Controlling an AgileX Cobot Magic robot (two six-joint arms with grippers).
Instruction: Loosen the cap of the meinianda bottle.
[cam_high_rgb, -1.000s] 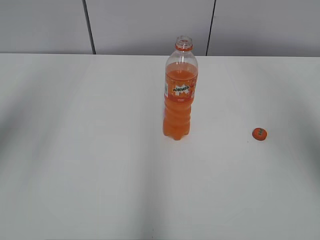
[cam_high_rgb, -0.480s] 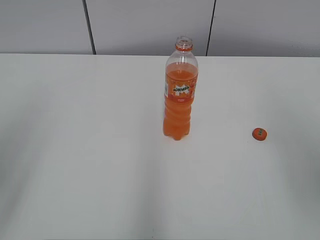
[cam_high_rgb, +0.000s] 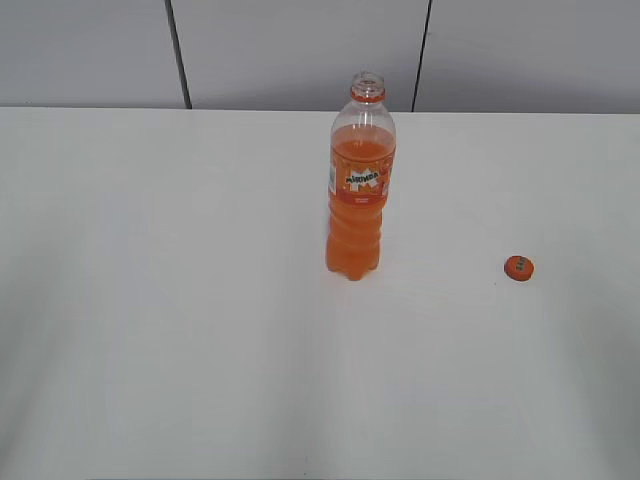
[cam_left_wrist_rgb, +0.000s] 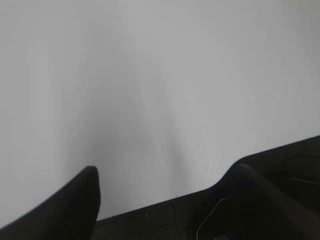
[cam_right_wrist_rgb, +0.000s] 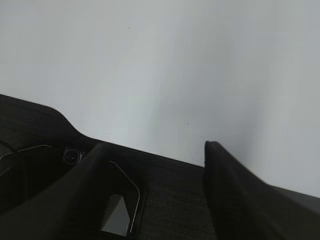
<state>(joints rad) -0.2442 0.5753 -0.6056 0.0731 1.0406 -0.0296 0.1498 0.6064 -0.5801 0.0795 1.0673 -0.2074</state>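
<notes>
The meinianda bottle (cam_high_rgb: 358, 190) stands upright on the white table (cam_high_rgb: 180, 300), right of centre, with its neck open and no cap on it. The small orange cap (cam_high_rgb: 518, 267) lies flat on the table to the bottle's right, apart from it. Neither gripper shows in the exterior view. In the left wrist view my left gripper (cam_left_wrist_rgb: 165, 175) is open and empty, over the table's near edge. In the right wrist view my right gripper (cam_right_wrist_rgb: 155, 150) is open and empty, also over the table's edge. Neither wrist view shows the bottle or the cap.
A grey panelled wall (cam_high_rgb: 300, 50) runs behind the table. A dark surface (cam_right_wrist_rgb: 170, 200) lies below the table's edge in both wrist views.
Bottle and cap have not moved. Soft shadows at the left and bottom of the table have faded.
</notes>
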